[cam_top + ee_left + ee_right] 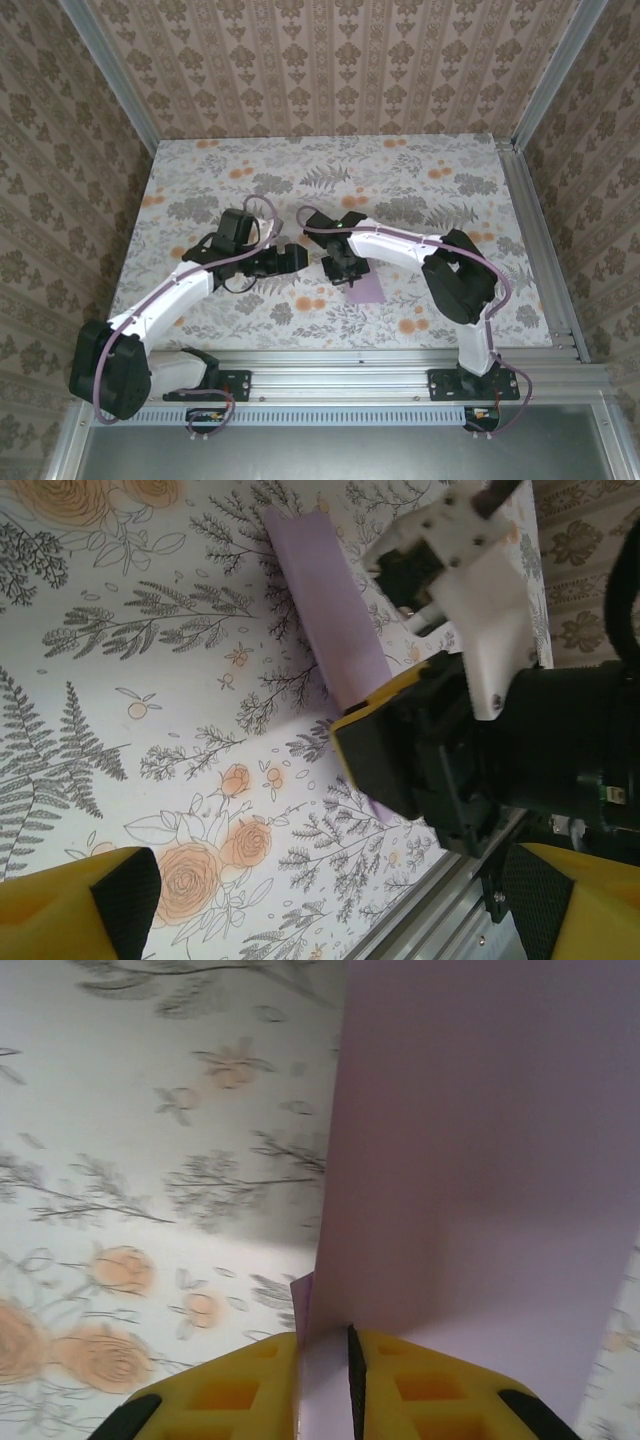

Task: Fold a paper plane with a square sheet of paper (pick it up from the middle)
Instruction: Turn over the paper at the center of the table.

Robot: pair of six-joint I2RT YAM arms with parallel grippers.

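At mid-table, over the floral tablecloth, the right gripper is partly open and opening at the lavender sheet of paper. Its two yellow fingers are slightly apart with the paper between them, and the sheet runs away from the fingers doubled over in two layers. The left gripper is spread wide, grasps nothing, and stands just beside the right gripper, facing it.

Assessment: the step in hand appears to be the pick-up from the middle, leading into the first centre fold. No dart shape is formed, so the task is judged to be at an early stage. The next move likely calls for the left gripper to take or steady a free edge so the halves can be aligned and creased. Thin paper may slip or buckle if pulled unevenly.

View comparison: the right wrist camera confirms the gap between the fingers, which the overhead view cannot resolve. The left wrist camera shows the sheet as a narrow strip running to the right gripper. Whether its far end touches the cloth cannot be determined.
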